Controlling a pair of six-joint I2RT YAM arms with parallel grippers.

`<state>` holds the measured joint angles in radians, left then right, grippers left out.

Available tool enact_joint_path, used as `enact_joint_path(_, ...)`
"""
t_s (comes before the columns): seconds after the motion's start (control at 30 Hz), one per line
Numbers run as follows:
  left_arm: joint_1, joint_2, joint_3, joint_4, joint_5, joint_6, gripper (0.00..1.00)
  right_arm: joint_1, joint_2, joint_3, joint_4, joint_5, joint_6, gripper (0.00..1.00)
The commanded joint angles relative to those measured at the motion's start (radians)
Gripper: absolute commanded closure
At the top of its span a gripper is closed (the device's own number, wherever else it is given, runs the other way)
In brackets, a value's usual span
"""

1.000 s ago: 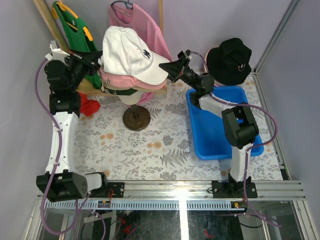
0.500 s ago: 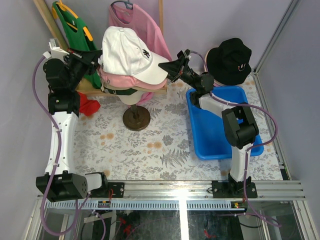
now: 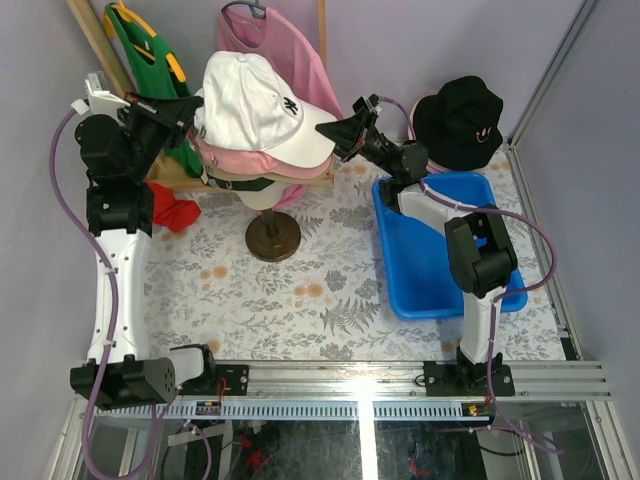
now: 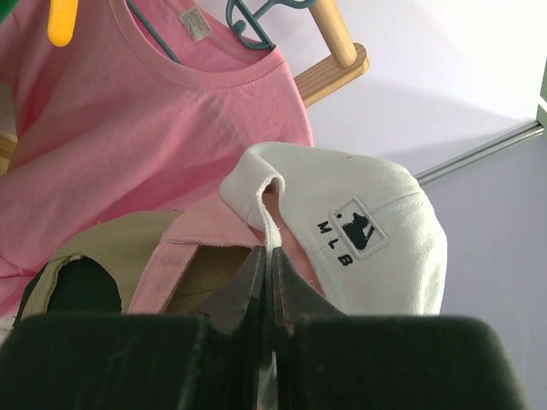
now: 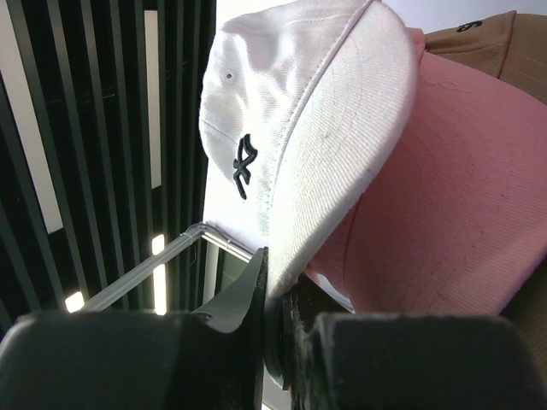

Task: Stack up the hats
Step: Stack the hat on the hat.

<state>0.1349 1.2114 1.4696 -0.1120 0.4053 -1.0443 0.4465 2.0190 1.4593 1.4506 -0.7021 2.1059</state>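
Observation:
A white baseball cap (image 3: 255, 105) tops a stack made of a pink cap (image 3: 250, 162), a tan cap (image 3: 236, 177) and a dark green cap (image 3: 262, 184) on the hat stand. My left gripper (image 3: 193, 110) is shut on the white cap's back strap (image 4: 268, 213). Its jaws stand pressed together at the left gripper (image 4: 269, 256). The right gripper (image 3: 340, 135) is shut on the white cap's brim (image 5: 316, 171), above the pink cap's brim (image 5: 444, 196). A black bucket hat (image 3: 460, 122) rests on another hat at the back right.
The hat stand's round base (image 3: 273, 238) sits on the floral tablecloth. A blue bin (image 3: 420, 270) lies under the right arm. A pink T-shirt (image 3: 300, 60) and a green T-shirt (image 3: 145, 55) hang behind. A red cloth (image 3: 178, 213) lies by the left arm.
My left arm has risen a little and drawn left, lifting the back of the white cap slightly. The right gripper has edged up with the brim.

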Motion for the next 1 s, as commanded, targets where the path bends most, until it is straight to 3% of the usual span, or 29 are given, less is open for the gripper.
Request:
enact_joint_path(0.0, -0.007, -0.039, 0.049, -0.035, -0.004, 0.041, 1.0, -0.01, -0.034, 0.026, 0.057, -0.017, 0.325, 0.93)
enact_joint_path(0.47, -0.007, -0.046, 0.054, -0.171, -0.003, 0.098, 1.0, -0.025, -0.017, -0.009, 0.108, -0.028, 0.338, 0.81)
enact_joint_path(0.97, -0.008, -0.043, 0.125, -0.294, -0.079, 0.156, 1.0, -0.056, -0.069, -0.061, 0.051, -0.071, 0.267, 0.79)
